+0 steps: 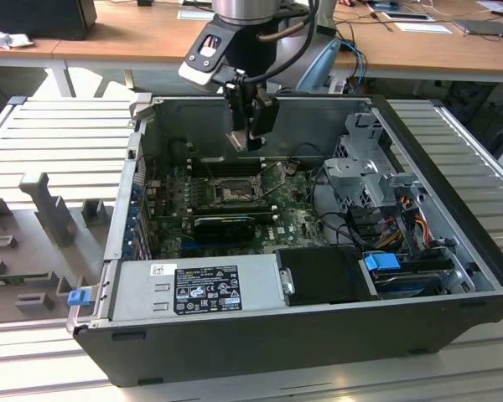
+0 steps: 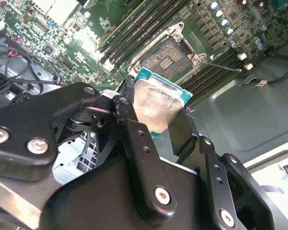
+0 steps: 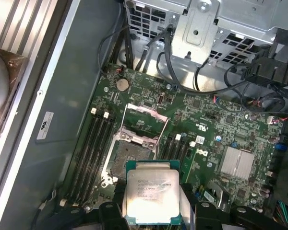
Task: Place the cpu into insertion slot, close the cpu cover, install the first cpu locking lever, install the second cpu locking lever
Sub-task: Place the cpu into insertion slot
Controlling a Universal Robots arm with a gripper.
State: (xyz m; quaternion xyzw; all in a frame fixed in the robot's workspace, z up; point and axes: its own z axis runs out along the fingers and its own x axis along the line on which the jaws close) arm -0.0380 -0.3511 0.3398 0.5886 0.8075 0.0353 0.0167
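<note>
Currently gripper (image 1: 241, 134) clamps the cpu (image 3: 152, 191), upper centre in exterior view, above insertion slot (image 3: 127, 154) (cpu cover (image 3: 145, 116) raised); skewed drop could damage both.

In the exterior view an open computer case (image 1: 453, 276) lies on a ribbed metal table (image 1: 59, 126). Taking the green motherboard (image 1: 298, 219) as the dial's centre, the labelled power supply (image 1: 197, 287) sits at six o'clock. The silver drive cage (image 1: 365, 172) is at three, a blue latch (image 1: 381, 261) at four, and wooden desks (image 1: 134, 42) at twelve.
</note>
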